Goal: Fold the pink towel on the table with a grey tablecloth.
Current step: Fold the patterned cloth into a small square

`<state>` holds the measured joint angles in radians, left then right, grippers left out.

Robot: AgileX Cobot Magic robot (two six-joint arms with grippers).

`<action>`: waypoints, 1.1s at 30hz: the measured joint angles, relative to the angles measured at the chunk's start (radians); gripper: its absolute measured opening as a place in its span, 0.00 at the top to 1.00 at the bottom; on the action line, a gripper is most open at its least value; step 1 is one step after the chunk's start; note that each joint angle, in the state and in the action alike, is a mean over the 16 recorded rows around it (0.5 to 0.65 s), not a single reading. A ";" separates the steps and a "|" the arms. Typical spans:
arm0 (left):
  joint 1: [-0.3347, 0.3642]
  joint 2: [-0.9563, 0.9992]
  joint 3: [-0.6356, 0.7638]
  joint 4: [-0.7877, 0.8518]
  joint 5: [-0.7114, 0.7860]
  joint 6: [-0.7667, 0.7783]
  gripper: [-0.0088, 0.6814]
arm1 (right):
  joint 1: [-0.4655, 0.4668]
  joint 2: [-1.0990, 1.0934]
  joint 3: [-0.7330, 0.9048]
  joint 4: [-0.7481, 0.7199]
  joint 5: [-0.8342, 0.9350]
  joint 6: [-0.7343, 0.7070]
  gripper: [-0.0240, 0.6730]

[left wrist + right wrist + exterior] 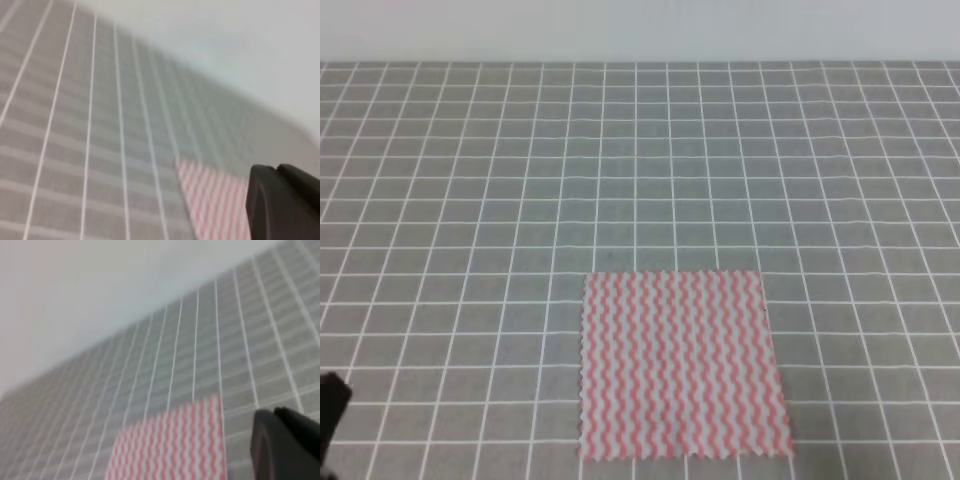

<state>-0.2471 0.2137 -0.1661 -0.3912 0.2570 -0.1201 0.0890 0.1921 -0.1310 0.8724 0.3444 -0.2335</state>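
Observation:
The pink towel (680, 365) lies flat and spread out on the table with a grey tablecloth (640, 160), near its front edge and a little right of centre. A dark part of my left arm (332, 400) shows at the bottom left corner, well left of the towel. My right gripper is outside the high view. In the left wrist view two dark fingers sit at the lower right, with a towel corner (210, 200) beyond them. The right wrist view shows two dark fingers (285, 445) to the right of the towel (170, 445). Each view shows both jaws.
A pale wall (640, 30) rises behind the table's far edge. White grid lines cover the grey cloth (210, 350) all around the towel. Nothing else is in view.

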 joint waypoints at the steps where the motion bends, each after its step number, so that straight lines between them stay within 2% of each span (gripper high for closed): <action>1: 0.000 0.032 -0.021 -0.005 0.029 0.012 0.99 | 0.000 0.032 -0.019 -0.009 0.027 0.000 0.99; 9: 0.000 0.280 -0.153 -0.057 0.182 0.192 0.99 | 0.000 0.306 -0.163 -0.073 0.234 -0.005 0.99; 17: 0.000 0.401 -0.183 -0.178 0.194 0.404 0.99 | 0.030 0.529 -0.261 -0.076 0.341 -0.030 0.99; 24: 0.000 0.436 -0.183 -0.253 0.171 0.508 0.99 | 0.191 0.702 -0.327 -0.077 0.299 -0.008 0.99; 33: 0.000 0.444 -0.183 -0.281 0.165 0.546 0.99 | 0.436 0.903 -0.378 -0.123 0.163 0.087 0.95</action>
<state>-0.2471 0.6576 -0.3492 -0.6717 0.4217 0.4262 0.5249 1.0949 -0.5088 0.7493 0.5072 -0.1465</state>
